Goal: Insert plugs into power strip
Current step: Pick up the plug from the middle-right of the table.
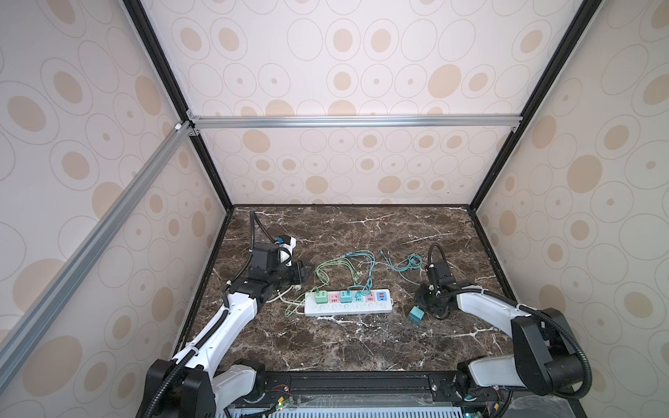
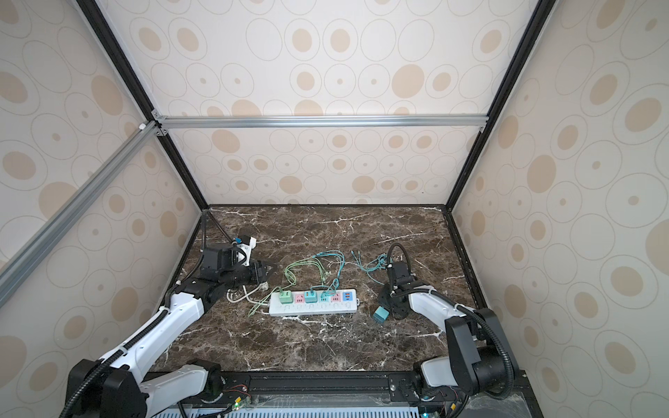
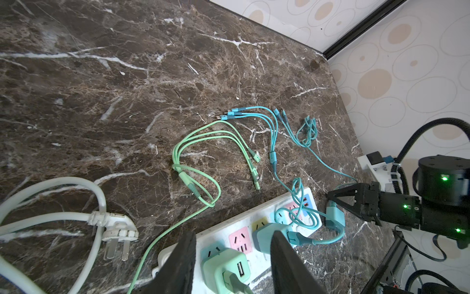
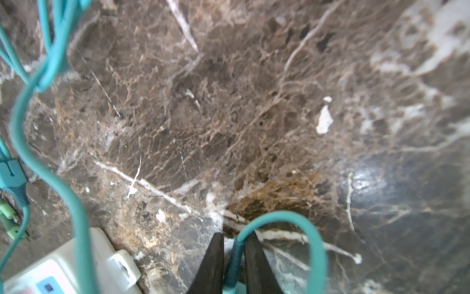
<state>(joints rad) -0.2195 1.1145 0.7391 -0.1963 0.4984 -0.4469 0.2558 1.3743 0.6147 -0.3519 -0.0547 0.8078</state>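
One power strip (image 1: 347,308), one mint-green plug (image 1: 320,296), two teal plugs (image 1: 345,296) (image 1: 415,314), one white corded plug (image 3: 117,226), one green cable (image 3: 187,178) and two teal cables (image 3: 272,157) (image 3: 309,129) lie on one marble counter (image 1: 362,343).

The left arm (image 1: 233,316) and right arm (image 1: 485,307) have glossy white link shells set between black, rounded joint housings (image 1: 535,347). A black ribbed hose (image 1: 252,231) runs along each arm, bound on with white zip ties (image 1: 229,283). The left wrist bears a white camera mount (image 1: 287,241) with a blue connector. The left gripper (image 3: 234,235) has two matt black wedge fingers. The right gripper (image 3: 330,199) has black triangular fingers with cut-out windows. Small green lights (image 3: 444,178) glow on the right arm's black cylindrical joint. Both bases are fixed to a black rail (image 1: 347,383).
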